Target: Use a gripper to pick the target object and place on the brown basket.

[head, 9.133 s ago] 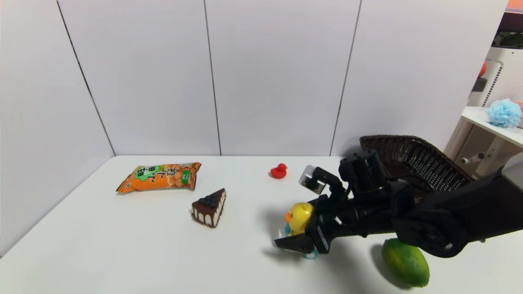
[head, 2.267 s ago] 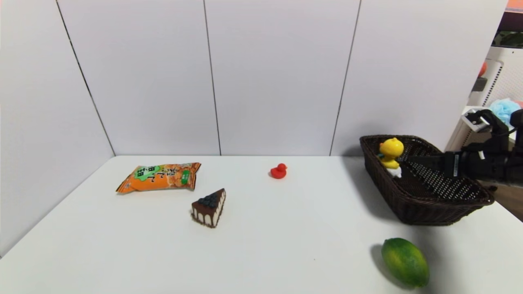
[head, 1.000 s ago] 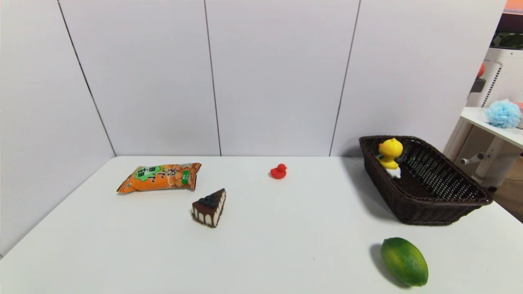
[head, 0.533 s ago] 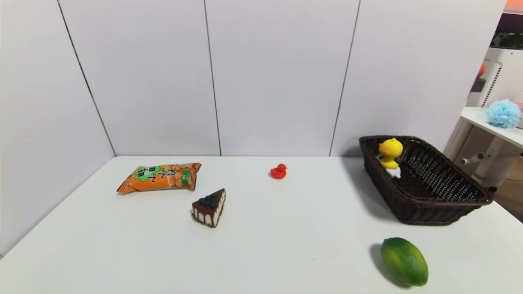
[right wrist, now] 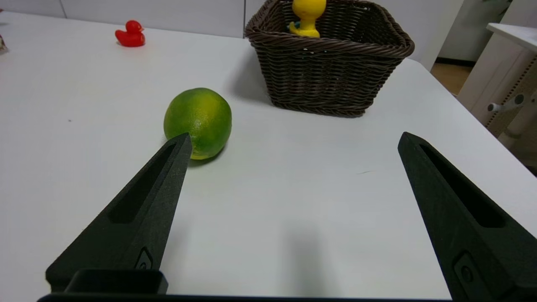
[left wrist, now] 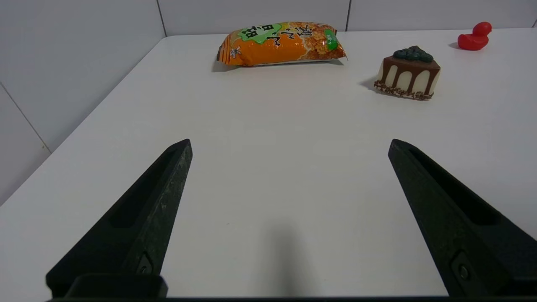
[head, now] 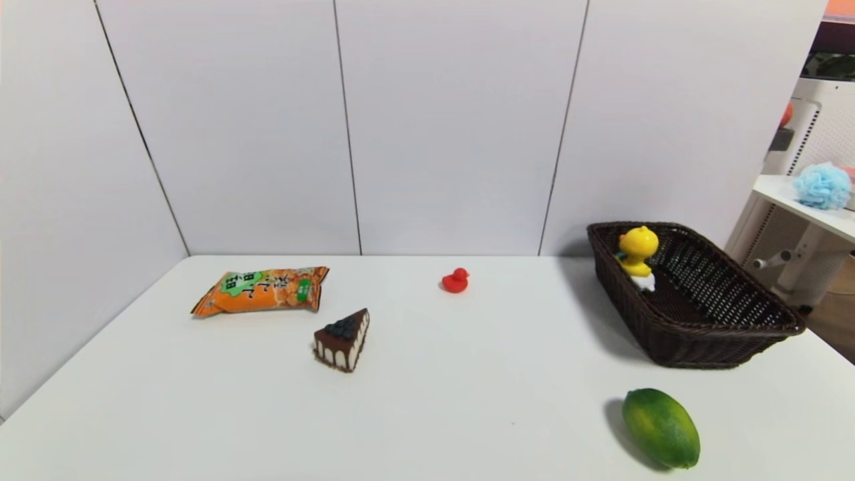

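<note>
Right wrist view: right gripper (right wrist: 293, 140) spread (low).

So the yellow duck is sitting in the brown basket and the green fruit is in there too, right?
Not quite. The yellow duck is in the brown basket, but the green fruit lies on the table outside it, as the head view shows.

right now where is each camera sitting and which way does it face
Head: high, looking down the table; no arm shows.
Left wrist: low, facing the snack bag and cake slice, open left gripper in front.
Right wrist: low, facing the lime and brown basket, open right gripper in front.
All share the red duck.
</note>
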